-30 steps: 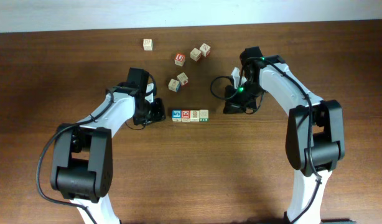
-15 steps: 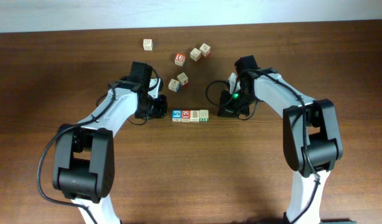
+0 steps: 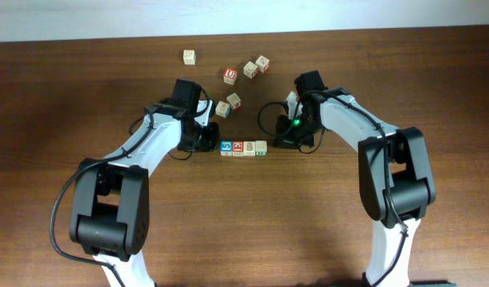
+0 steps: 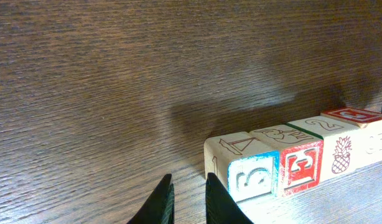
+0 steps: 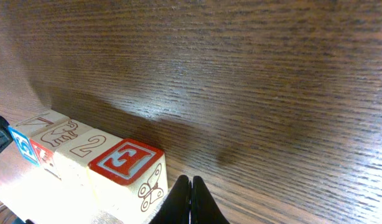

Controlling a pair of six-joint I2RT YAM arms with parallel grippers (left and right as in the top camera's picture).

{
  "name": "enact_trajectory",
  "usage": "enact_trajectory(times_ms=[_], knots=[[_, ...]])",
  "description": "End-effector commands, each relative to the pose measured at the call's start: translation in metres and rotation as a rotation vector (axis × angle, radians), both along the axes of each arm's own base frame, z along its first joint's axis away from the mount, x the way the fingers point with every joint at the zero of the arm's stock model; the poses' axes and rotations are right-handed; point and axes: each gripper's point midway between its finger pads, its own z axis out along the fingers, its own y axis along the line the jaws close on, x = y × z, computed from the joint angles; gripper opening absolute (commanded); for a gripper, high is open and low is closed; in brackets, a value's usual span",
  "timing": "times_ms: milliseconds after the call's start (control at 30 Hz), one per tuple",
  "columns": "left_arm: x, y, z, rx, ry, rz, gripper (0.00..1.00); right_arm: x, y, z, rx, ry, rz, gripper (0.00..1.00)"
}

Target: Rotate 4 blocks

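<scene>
Four pale-wood blocks [image 3: 244,148] lie side by side in a row at the table's middle. In the left wrist view the row's near end is a blue-printed block [image 4: 250,174], then a red one [image 4: 300,165] and a pineapple one [image 4: 340,152]. My left gripper [image 3: 206,140] sits just left of the row; its jaws [image 4: 188,186] stand a narrow gap apart with only bare wood between them. My right gripper [image 3: 283,140] is at the row's right end, shut [image 5: 191,186] and empty, beside the red E block [image 5: 125,165] with a scissors side.
Several loose cubes lie behind the row: one far left [image 3: 189,57], a cluster [image 3: 250,69] with a red-faced cube [image 3: 230,75], and a pair [image 3: 228,104] close behind the left gripper. The wooden table [image 3: 244,223] runs to a white wall at the back.
My left gripper has slid right toward the row's left end and its jaws have narrowed. My right gripper has moved left, up to the row's right end.
</scene>
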Motion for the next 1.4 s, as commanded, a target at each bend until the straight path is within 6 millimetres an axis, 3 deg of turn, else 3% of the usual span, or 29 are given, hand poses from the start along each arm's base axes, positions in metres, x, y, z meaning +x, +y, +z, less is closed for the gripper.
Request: enact_trajectory(times_ms=[0,333,667,1167,1233,1367], knots=[[0.005,-0.002,0.000,0.009,-0.014,-0.011,0.13,-0.001,0.003,0.002,0.010,-0.003,0.003,0.04],[0.003,-0.002,-0.002,0.026,-0.005,0.009,0.14,0.008,0.007,0.004,0.022,-0.024,-0.025,0.04],[0.001,-0.003,-0.002,0.018,0.006,0.022,0.15,0.001,0.020,0.002,0.006,0.027,-0.083,0.04],[-0.003,-0.006,-0.002,0.017,0.017,0.011,0.18,0.001,0.019,0.001,-0.007,0.028,-0.091,0.04],[-0.003,-0.006,-0.002,0.017,0.017,0.011,0.16,0.001,0.019,0.001,-0.007,0.028,-0.091,0.04],[-0.002,-0.006,-0.002,0.015,0.020,0.023,0.01,0.000,0.020,0.001,-0.007,0.028,-0.089,0.04]])
